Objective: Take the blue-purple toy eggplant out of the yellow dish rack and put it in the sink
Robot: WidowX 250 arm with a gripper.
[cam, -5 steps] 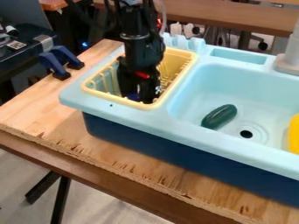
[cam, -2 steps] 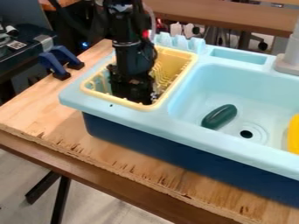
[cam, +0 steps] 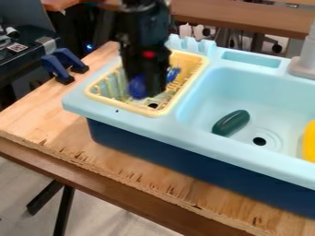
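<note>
Compared with earlier frame, gripper (cam: 148, 91) is higher over yellow basket (cam: 120, 105), blue thing (cam: 137, 86) now in sight with it. Jaws seem closed on blue thing, over basket; lifting out has probably begun. Green vegetable (cam: 231, 122) lies in sink (cam: 271, 87), unmoved.

My arm (cam: 144, 30): one, black throughout, stout and column-like, with rounded upper housing. My red spot (cam: 148, 54): one, small, bright, roundish, set low on the dark body. My gripper (cam: 149, 90): one, black, matching the arm, long and narrow in outline. Screws and surface markings: too blurred to itemise.
</note>
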